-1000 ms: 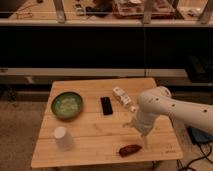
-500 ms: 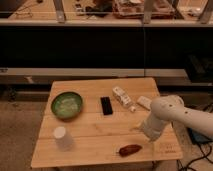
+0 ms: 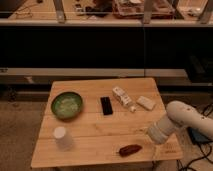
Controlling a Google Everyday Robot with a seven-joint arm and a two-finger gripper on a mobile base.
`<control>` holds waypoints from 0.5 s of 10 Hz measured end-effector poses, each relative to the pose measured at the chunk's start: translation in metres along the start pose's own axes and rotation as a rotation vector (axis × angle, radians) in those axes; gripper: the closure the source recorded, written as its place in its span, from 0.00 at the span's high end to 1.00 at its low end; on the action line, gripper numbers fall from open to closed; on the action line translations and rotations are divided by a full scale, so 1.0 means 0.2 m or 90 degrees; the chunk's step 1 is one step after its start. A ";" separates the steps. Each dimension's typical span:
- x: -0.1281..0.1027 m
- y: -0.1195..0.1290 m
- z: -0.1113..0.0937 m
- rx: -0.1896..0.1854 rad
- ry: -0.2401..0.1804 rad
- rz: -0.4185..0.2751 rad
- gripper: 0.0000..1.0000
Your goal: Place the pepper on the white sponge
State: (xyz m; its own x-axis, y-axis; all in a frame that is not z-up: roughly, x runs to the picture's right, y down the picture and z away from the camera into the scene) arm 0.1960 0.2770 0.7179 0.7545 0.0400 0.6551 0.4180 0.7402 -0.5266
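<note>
The dark red-brown pepper (image 3: 130, 149) lies on the wooden table (image 3: 100, 125) near its front edge, right of centre. The off-white sponge (image 3: 146, 103) lies flat near the table's right edge, further back, with nothing on it. My gripper (image 3: 154, 135) is at the end of the white arm (image 3: 186, 119), low over the table's front right corner. It is just right of the pepper and apart from it. The sponge is behind the gripper.
A green bowl (image 3: 67, 104) stands at the left. A white cup (image 3: 62, 137) stands at the front left. A black flat object (image 3: 106, 105) and a white packet with dark markings (image 3: 123, 97) lie in the middle. Dark shelving runs behind the table.
The arm has swung right and forward, from over the table's middle right to its front right corner. This uncovered the sponge. The pepper has not moved.
</note>
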 end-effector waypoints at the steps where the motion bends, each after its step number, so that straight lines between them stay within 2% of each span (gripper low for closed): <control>1: 0.03 0.01 0.00 0.003 -0.005 0.000 0.80; 5: 0.13 0.04 0.00 0.000 -0.004 0.001 0.80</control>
State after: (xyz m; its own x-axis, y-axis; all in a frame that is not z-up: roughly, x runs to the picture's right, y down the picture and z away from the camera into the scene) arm 0.2192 0.2841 0.7314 0.7517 0.0452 0.6579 0.4174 0.7398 -0.5277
